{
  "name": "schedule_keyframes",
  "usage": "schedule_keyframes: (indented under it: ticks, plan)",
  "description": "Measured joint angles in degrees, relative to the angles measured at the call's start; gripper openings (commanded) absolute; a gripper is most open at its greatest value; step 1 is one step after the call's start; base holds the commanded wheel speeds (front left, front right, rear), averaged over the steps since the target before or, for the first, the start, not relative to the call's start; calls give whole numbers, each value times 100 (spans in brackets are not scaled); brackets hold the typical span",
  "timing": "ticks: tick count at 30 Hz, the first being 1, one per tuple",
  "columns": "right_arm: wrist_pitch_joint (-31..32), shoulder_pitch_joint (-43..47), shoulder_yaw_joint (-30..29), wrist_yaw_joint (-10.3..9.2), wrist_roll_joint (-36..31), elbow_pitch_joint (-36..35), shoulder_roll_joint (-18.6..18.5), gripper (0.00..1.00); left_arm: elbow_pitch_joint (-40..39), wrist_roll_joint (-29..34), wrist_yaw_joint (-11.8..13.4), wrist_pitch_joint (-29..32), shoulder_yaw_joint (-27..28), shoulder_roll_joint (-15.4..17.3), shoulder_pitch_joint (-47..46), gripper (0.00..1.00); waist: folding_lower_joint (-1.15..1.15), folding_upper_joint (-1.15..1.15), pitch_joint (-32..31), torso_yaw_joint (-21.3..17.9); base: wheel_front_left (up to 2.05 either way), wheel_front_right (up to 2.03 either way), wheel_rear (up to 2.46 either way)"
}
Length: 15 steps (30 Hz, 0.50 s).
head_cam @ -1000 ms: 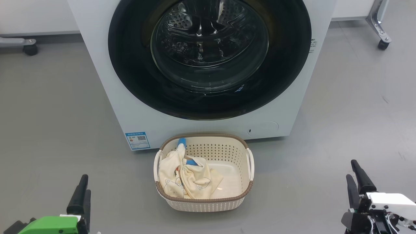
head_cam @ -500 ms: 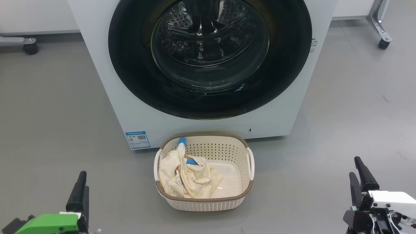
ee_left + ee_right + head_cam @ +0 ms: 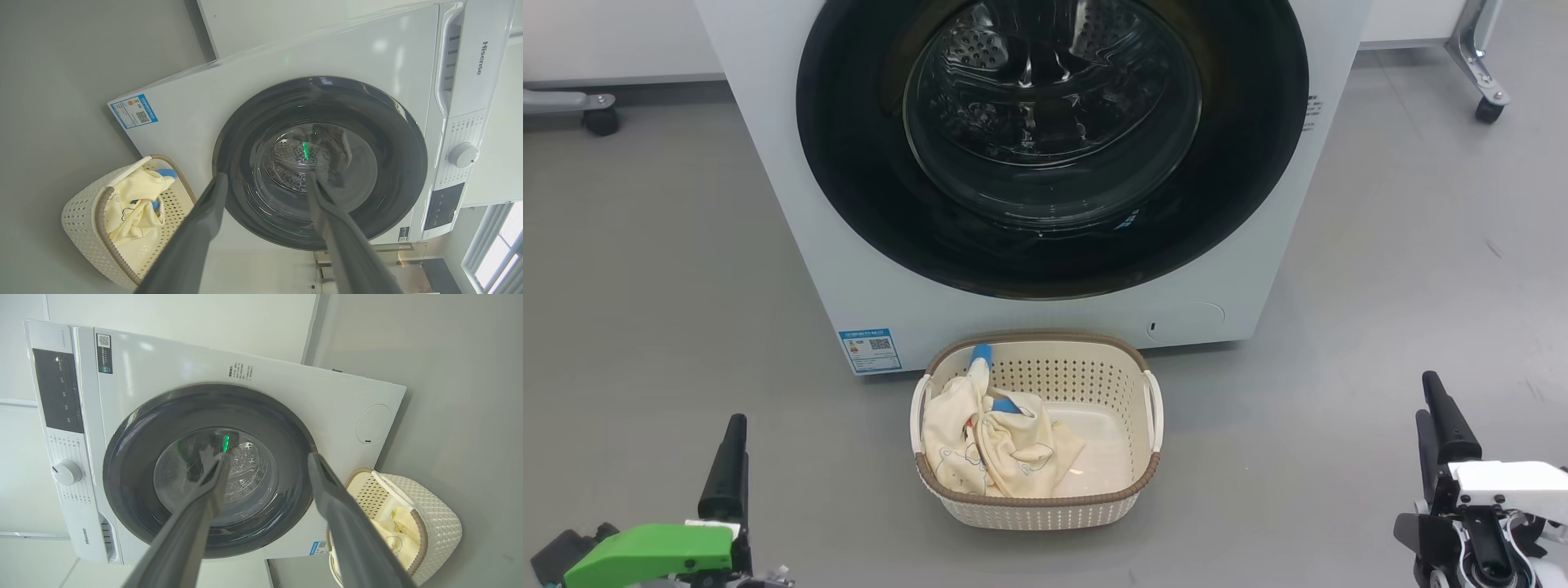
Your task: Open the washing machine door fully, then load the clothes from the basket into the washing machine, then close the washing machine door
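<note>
The white washing machine [image 3: 792, 245] stands in front of me with the washing machine door [image 3: 866, 204] shut flush, its black ring around the glass bowl. On the floor just before it sits the cream basket [image 3: 1037, 510], and the pale yellow clothes [image 3: 988, 445] with blue parts lie in its left half. My left gripper [image 3: 734, 433] is at the lower left and my right gripper [image 3: 1427, 396] at the lower right, both well clear of the basket. The left gripper [image 3: 266, 174] is open and empty, facing the door [image 3: 245, 134]. The right gripper [image 3: 269, 455] is likewise open and empty.
Grey floor lies open on both sides of the basket. Castor-wheeled frames stand at the far left [image 3: 600, 122] and far right [image 3: 1490, 110]. A control dial [image 3: 463, 155] sits on the machine's top panel. The basket [image 3: 441, 526] also shows beside the right fingers.
Both grippers have edged up the head view, toward the machine, the right one more. Basket, clothes and door have not moved.
</note>
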Motion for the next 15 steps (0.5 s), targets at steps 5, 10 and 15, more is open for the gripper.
schedule_keyframes:
  ticks: [5,10,15]
  plan:
    - [-127,-14,71,0,-309,-24,-127,100,-2,256,0,-85,-33,10,-30,100,0,0,0,13,0,0,0]
    - [-247,-15,174,0,-628,-25,-187,100,-15,576,0,-186,-87,31,-113,100,0,0,-4,28,0,0,0]
    - [-383,-20,275,0,-1031,-23,-328,100,-21,909,0,-263,-176,82,-118,100,0,0,-11,38,0,0,0]
